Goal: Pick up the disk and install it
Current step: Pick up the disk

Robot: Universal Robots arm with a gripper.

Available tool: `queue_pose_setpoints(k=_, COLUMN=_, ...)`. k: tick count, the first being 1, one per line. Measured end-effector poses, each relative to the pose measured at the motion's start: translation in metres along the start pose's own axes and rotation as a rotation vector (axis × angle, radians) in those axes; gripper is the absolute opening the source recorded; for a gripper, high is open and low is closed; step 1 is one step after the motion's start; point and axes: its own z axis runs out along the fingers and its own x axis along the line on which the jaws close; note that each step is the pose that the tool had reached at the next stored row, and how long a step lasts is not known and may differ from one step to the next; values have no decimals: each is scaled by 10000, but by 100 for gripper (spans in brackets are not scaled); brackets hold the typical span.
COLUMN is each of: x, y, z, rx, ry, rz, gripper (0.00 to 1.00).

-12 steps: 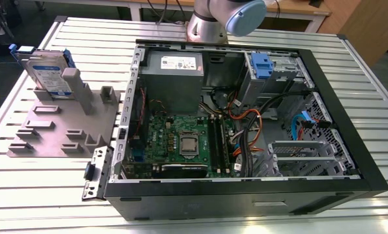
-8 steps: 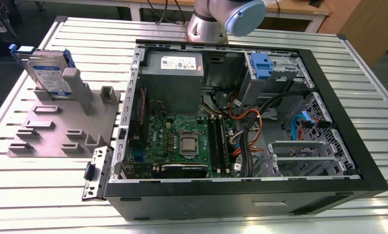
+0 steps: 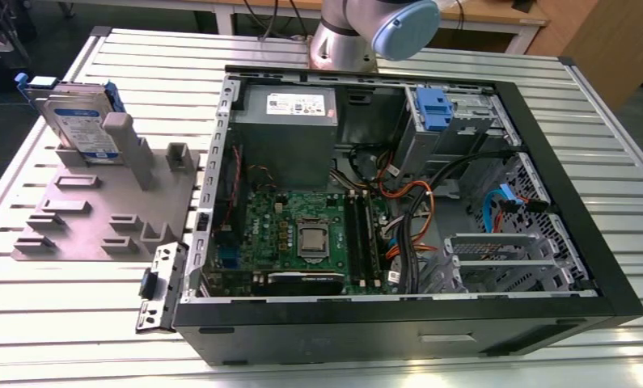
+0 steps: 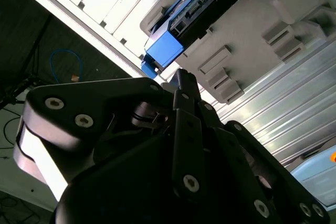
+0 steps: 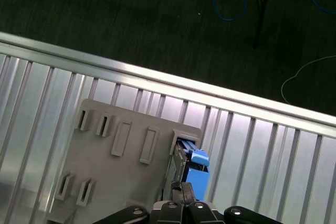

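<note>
Gripper, black and jointed, hung with its jaws drawn narrow, holding nothing. A ribbed aluminium table carried a black open desktop computer case. Beside the case, to the exterior view's left, lay a grey plastic slotted fixture. The flat silver-grey disk in its blue plastic carrier stood upright in that fixture, beyond the gripper in both wrist views.
</note>
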Motion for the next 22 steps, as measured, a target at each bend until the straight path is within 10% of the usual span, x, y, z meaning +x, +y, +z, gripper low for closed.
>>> queue_pose_setpoints(k=22, x=-82, y=-20, z=1, rx=14, ry=4, rz=0, gripper=11)
